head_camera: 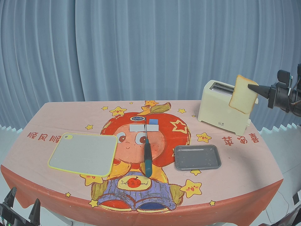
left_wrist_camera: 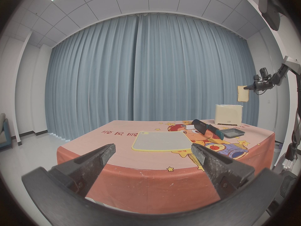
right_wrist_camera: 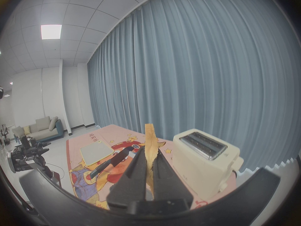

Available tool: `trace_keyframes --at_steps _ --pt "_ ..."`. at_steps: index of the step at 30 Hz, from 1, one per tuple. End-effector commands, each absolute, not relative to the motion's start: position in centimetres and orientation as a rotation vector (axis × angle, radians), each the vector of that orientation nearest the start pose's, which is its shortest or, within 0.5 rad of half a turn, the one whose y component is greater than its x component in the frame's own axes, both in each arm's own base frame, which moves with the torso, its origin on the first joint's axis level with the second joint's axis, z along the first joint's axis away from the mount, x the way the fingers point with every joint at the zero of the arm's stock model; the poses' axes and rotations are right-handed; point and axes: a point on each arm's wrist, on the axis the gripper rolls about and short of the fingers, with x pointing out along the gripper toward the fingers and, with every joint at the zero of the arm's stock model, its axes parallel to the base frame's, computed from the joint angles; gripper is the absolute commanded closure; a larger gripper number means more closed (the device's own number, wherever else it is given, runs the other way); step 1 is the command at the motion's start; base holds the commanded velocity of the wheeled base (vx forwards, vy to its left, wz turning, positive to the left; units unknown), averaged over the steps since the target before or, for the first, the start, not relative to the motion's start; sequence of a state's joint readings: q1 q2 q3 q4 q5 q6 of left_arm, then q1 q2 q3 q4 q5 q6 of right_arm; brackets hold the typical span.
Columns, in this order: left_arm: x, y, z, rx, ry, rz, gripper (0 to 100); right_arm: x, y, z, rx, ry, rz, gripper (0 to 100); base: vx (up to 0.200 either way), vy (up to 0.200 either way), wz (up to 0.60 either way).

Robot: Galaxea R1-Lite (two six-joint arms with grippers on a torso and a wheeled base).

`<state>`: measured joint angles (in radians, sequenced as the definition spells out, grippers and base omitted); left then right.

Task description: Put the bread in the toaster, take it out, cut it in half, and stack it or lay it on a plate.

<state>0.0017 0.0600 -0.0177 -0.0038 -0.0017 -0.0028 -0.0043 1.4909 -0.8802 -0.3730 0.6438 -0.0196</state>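
Observation:
My right gripper (head_camera: pixel 252 87) is shut on a slice of bread (head_camera: pixel 243 94), holding it upright in the air just right of and above the cream toaster (head_camera: pixel 221 108) at the table's back right. Seen from the right wrist, the bread (right_wrist_camera: pixel 150 146) stands edge-on between the gripper (right_wrist_camera: pixel 150 165) fingers, with the toaster (right_wrist_camera: pixel 203 159) slots beside it. A knife (head_camera: pixel 147 151) with a teal handle lies mid-table. A grey plate (head_camera: pixel 197 157) sits to its right, and a cutting board (head_camera: pixel 83 153) to its left. My left gripper (left_wrist_camera: pixel 153 156) is open, low off the table's front left corner (head_camera: pixel 22 204).
The table carries a pink cartoon cloth (head_camera: pixel 56 116). Small white and blue tags (head_camera: pixel 143 127) lie under the knife blade. A blue curtain hangs behind the table.

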Motion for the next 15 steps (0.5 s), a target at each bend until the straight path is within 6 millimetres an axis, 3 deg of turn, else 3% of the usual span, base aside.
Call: trace_keyframes --at_steps 1,9,15 --pt "-1.8 0.0 7.7 -0.003 0.055 0.002 0 22.2 1.2 23.4 0.052 0.209 0.636 100 0.0 0.0 0.0" --pt "-1.8 0.0 7.7 -0.003 0.055 0.002 0 20.9 1.0 21.4 0.05 0.185 0.622 100 0.0 0.0 0.0" --pt "-1.8 0.0 7.7 -0.003 0.055 0.0 0 20.9 1.0 21.2 0.038 0.145 0.619 100 0.0 0.0 0.0"
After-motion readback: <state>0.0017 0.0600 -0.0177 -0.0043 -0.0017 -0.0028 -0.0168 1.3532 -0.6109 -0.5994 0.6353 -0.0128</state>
